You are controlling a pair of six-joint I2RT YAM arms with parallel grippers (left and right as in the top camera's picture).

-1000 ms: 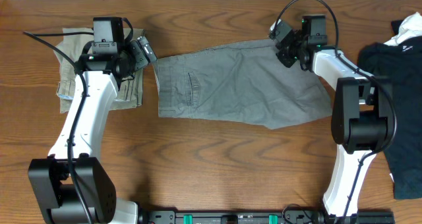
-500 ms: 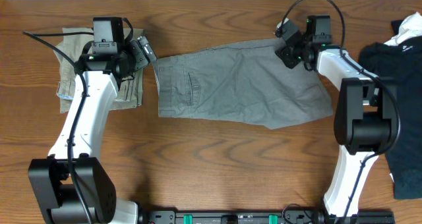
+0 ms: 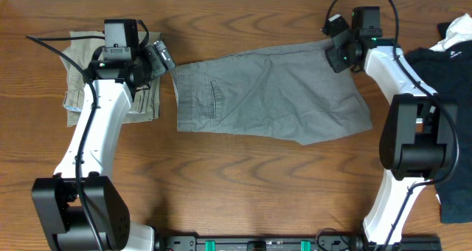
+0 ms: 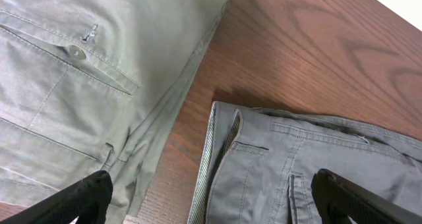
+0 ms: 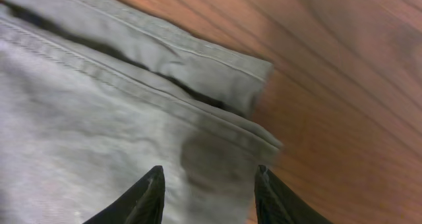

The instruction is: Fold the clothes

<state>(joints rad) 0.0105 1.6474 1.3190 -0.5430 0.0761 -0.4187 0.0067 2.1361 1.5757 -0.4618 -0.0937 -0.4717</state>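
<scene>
Shorts (image 3: 269,92), grey, lie flat on your surface (image 3: 243,192) with the hem corner directly under your right gripper (image 5: 208,178), which is half-parted and empty. Left gripper (image 4: 211,186) is spread wide, holding nothing, above the waistband and khaki trousers (image 4: 66,85).

Overhead: bright, even, diffuse light from above; the arms throw only faint soft shadows on the tabletop (image 3: 243,184), no glare. Left wrist: sharp, with a blown-out white corner at far right. Right wrist: tabletop at far right blurred, the clothes (image 5: 79,118) in fair focus, one dark shadow patch on them near centre.
</scene>
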